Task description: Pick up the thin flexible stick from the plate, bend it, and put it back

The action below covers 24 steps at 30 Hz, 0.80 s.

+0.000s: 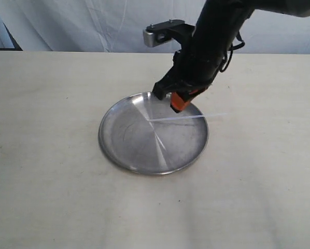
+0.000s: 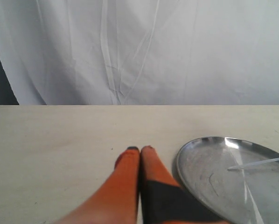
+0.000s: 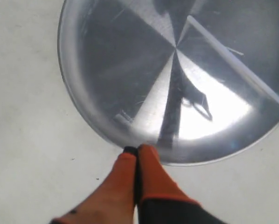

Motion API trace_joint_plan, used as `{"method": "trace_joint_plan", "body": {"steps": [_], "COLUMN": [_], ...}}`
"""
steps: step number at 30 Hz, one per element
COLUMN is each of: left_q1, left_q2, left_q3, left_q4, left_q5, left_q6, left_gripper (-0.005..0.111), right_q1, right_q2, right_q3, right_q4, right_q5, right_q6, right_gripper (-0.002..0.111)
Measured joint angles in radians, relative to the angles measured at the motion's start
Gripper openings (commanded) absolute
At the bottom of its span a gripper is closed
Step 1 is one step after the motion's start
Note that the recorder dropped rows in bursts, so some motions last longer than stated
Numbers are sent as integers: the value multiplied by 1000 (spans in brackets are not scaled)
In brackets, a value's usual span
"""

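On a pale table [image 1: 51,197], the plate [image 1: 129,142] carries the thin flexible stick [image 1: 183,118] across its far half, one end jutting past the right rim. The right gripper [image 1: 177,105] hangs over the far rim, orange fingers pressed together, empty. The left gripper [image 2: 140,150], likewise closed on nothing, sits near the plate.

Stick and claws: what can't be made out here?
- Stick: one end cut off by the frame edge in both wrist views; too thin in the exterior view to judge any kink.
- Left claw: outside the exterior view, seen only by its own camera.
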<state>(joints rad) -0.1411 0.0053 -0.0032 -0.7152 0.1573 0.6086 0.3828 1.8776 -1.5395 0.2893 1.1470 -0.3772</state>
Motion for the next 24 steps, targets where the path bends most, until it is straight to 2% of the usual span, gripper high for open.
{"method": "trace_joint_plan", "body": {"steps": [5, 8, 11, 14, 19, 24], "left_q1": [0, 0, 0, 0, 0, 0], "left_q2": [0, 0, 0, 0, -2, -2], "left_q3": [0, 0, 0, 0, -20, -125], "left_q4": [-19, -207, -400, -490, -479, -507], "left_q5": [-138, -240, -275, -189, 42, 67], "left_q6": [-22, -148, -246, -279, -181, -113], "left_gripper": [0, 0, 0, 0, 0, 0], "right_q1": [0, 0, 0, 0, 0, 0], "right_q2": [-91, -144, -188, -225, -262, -270], "right_q3": [230, 386, 504, 589, 669, 701], "right_q4": [65, 192, 368, 587, 895, 1128], "right_q5": [-139, -228, -285, -300, -229, -71], "right_q6": [-31, -104, -219, -367, -616, -788], "right_gripper": [-1, -1, -1, -1, -1, -1]}}
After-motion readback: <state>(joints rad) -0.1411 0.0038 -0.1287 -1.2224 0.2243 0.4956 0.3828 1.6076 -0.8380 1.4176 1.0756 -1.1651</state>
